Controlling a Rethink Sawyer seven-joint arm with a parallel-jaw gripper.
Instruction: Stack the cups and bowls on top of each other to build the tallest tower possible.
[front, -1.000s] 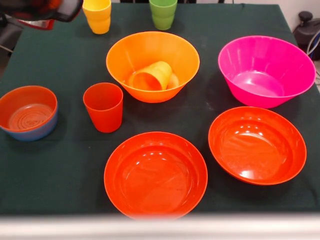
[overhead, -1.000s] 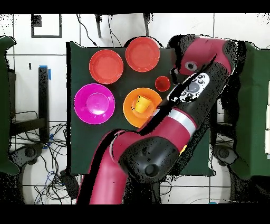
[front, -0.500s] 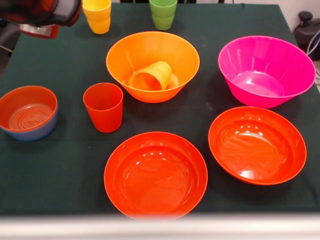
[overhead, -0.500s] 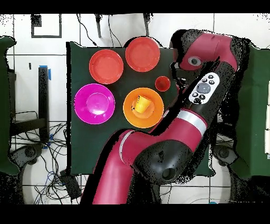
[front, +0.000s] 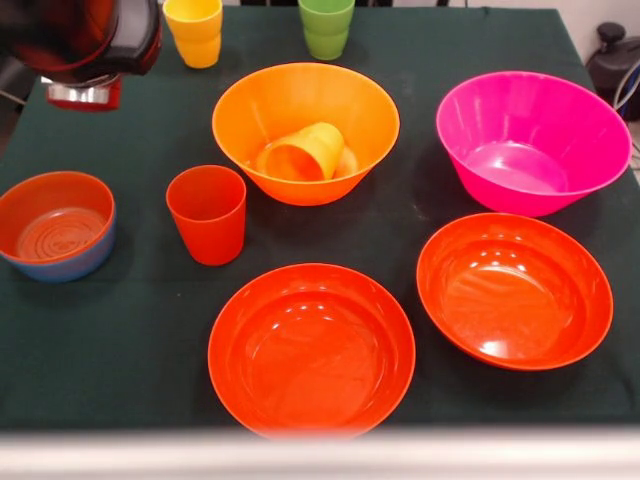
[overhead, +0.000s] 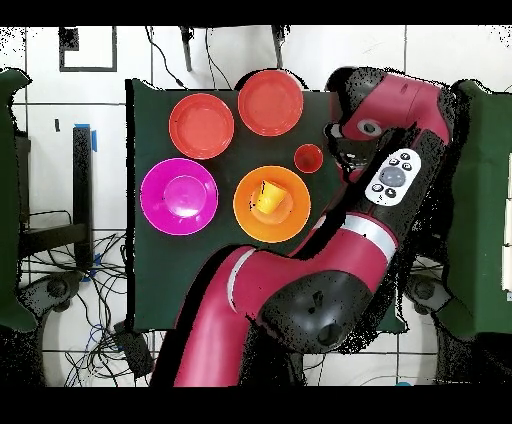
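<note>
A: Progress so far: barely any tower. Nested pairs only. Small red-orange bowl (front: 58, 218) sits inside the small blue bowl (front: 70, 265) at the surface's left edge in the front view. Yellow cups (front: 195, 30), looks like two nested, at the far edge; green cups (front: 326, 25) next to them, same look, though the tops are cropped.

B: Big bowls?

A: Large orange bowl (front: 305, 130) mid-surface, upright, with a yellow-orange cup (front: 302, 152) lying on its side inside it. That's not stacked, just tipped. Magenta bowl (front: 532, 140) near the right edge, empty. Two wide red-orange bowls (front: 311, 348) (front: 514, 290) along the near edge, side by side, not touching, both empty. One red-orange cup (front: 207, 213) stands alone between the blue bowl and the orange bowl.

B: Arm?

A: Gripper end (front: 85, 45) is over the far-left corner in the front view, above the blue bowl's side of the surface and well clear of everything. Jaws: cannot tell, they're hidden by the arm housing, and the overhead view only shows the arm covering that side.

B: Left to do?

A: Nearly all of it, I'd say. Big bowls need nesting as a base, the tipped cup needs fishing out, then the cups go on top.
</note>
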